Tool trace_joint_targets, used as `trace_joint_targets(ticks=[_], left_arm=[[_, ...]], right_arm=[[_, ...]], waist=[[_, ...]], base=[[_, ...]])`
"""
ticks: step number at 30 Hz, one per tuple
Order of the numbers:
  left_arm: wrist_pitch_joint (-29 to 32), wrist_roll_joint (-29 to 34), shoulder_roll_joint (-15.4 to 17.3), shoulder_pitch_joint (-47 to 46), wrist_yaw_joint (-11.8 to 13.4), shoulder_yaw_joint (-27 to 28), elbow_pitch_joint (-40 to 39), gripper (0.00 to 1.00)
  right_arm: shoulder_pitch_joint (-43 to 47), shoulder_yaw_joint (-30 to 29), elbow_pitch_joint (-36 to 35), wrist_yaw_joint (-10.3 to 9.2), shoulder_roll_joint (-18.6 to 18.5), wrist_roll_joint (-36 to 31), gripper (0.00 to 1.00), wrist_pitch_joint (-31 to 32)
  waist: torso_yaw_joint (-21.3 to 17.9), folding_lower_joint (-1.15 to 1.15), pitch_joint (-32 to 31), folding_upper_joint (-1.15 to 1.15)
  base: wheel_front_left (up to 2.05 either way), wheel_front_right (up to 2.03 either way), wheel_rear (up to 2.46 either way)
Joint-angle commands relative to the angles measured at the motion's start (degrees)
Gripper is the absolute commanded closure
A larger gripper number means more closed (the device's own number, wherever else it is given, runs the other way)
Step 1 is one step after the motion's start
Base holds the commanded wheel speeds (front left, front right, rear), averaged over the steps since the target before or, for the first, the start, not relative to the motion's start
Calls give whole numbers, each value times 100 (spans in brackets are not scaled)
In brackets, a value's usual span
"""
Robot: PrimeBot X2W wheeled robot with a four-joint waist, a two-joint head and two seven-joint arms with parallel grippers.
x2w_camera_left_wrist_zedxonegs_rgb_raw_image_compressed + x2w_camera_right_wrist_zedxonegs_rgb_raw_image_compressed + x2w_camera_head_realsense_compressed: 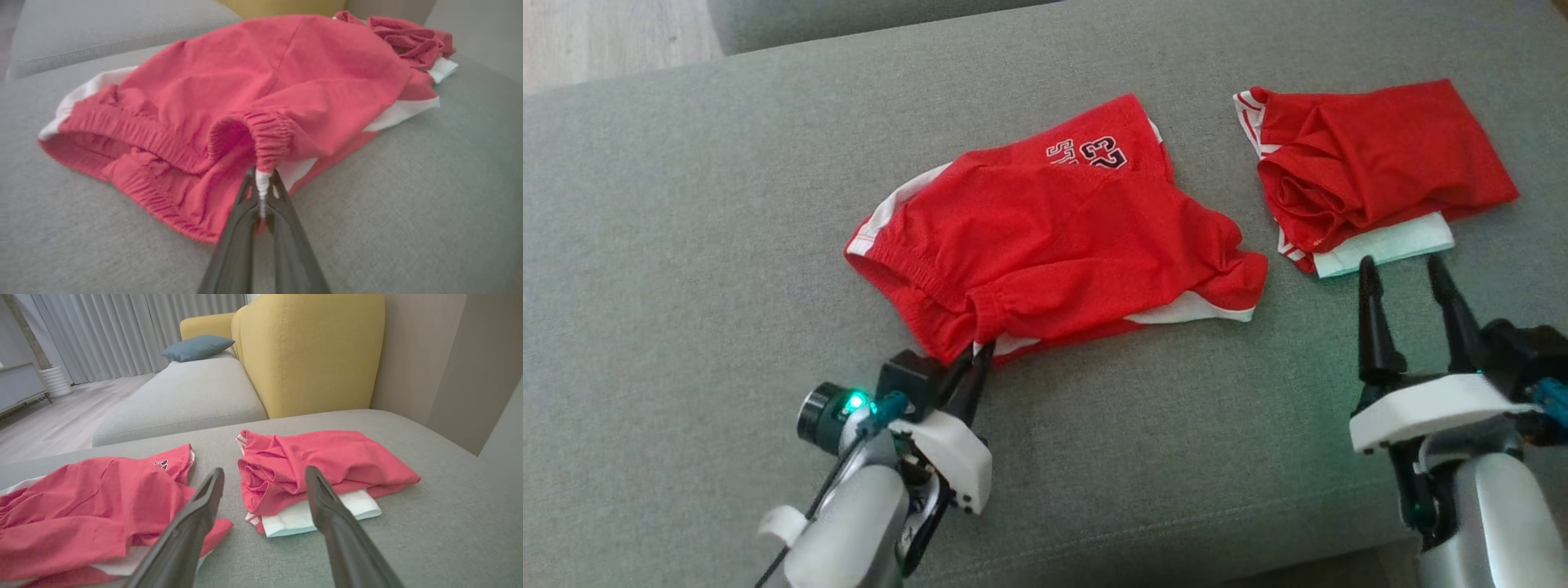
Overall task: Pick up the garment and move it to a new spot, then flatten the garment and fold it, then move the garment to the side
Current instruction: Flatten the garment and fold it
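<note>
The red shorts (pixel 1054 237) lie rumpled near the middle of the grey cushion (pixel 686 245). Their elastic waistband faces the robot, white side stripes show at both ends, and there is a dark number print on the far leg. The left gripper (pixel 976 353) is at the near edge of the shorts, its jaws pinched together on a gathered bit of waistband and white trim. In the left wrist view that fold of cloth is pulled into a small peak between the tips. The right gripper (pixel 1409 273) is to the right of the shorts and apart from them, its two fingers (pixel 196 522) spread wide with nothing between them. The closest thing to the shorts is a folded red garment (pixel 1372 163) just to their right, across a strip of bare cushion. It rests on a white sheet (pixel 1396 245) whose near edge sticks out. The right gripper's tips line up with that edge in the head view, but they are raised above it and do not touch it. Beyond the shorts, the right wrist view shows a yellow sofa back (pixel 310 351), a second grey seat with a blue pillow (pixel 198 347), pale curtains (pixel 122 330) and a wooden floor (pixel 61 420).
</note>
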Motion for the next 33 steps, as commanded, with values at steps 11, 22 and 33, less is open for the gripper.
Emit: trace_joint_targets(ticks=[11, 22, 33], left_arm=[[-145, -180, 62, -24, 106, 394, -798, 100], [-149, -170, 73, 116, 468, 764, -1351, 100], [-150, -131, 57, 170, 478, 856, -1398, 100]], right_arm=[[45, 488, 349, 37, -29, 63, 0, 444], [-131, 866, 936, 37, -29, 110, 0, 532], [-287, 1000, 1280, 37, -29, -310, 0, 648]], waist=[[198, 0, -88, 0], [404, 0, -28, 0], [628, 0, 20, 0]], base=[[0, 0, 0], [0, 0, 0], [0, 0, 0]])
